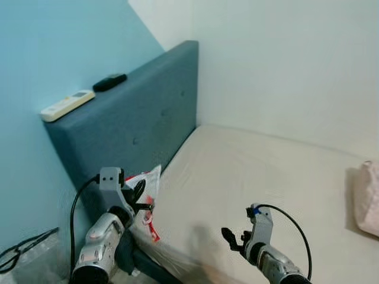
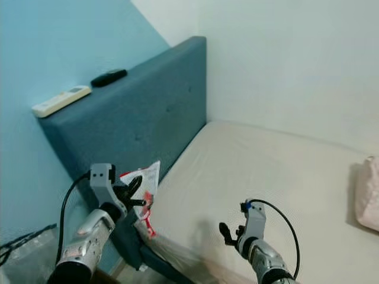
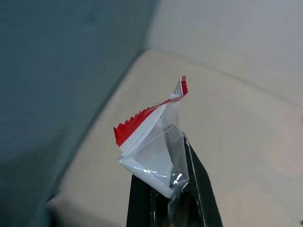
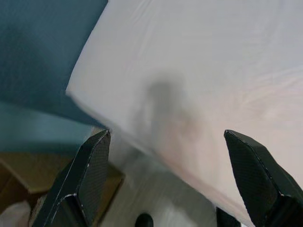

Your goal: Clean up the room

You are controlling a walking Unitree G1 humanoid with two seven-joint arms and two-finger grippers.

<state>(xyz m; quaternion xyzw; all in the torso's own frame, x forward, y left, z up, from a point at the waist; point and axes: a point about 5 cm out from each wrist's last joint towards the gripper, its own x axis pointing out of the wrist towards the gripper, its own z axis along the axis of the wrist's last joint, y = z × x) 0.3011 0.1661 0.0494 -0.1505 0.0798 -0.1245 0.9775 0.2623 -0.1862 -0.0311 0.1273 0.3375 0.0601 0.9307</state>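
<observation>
Left gripper (image 1: 142, 204) is raised at the near corner of the bed, fingers clamped on a clear plastic wrapper (image 1: 148, 190) with a red zigzag edge; in the left wrist view the wrapper (image 3: 151, 142) is seen pinched between the two black fingers (image 3: 201, 189), its red-trimmed end sticking up free; wrapper is held in the air, above the mattress edge and just in front of the headboard, touching neither as far as can be told.
Right gripper (image 1: 234, 238) is held low over the near part of the mattress, fingers spread apart, nothing between them; in the right wrist view the two fingers (image 4: 87, 172) are seen wide apart over the mattress corner, with a brown cardboard piece (image 4: 28, 177) on the floor below.
A clear plastic bag with black cords (image 1: 23, 251) is seen at the lower left, beside the bed.
Mattress (image 1: 249, 177) is covered with a cream sheet, lightly creased; a shadow is cast on it near the right gripper.
A pink pillow or cloth (image 1: 368, 198) lies at the right edge of the mattress; only part is in frame.
Blue padded headboard (image 1: 142, 112) stands against a light blue wall; on its top ledge a white remote (image 1: 67, 105) lies nearer, a black remote-like thing (image 1: 109, 81) farther along, the two apart.
A white wall (image 1: 284, 65) runs behind the bed.
</observation>
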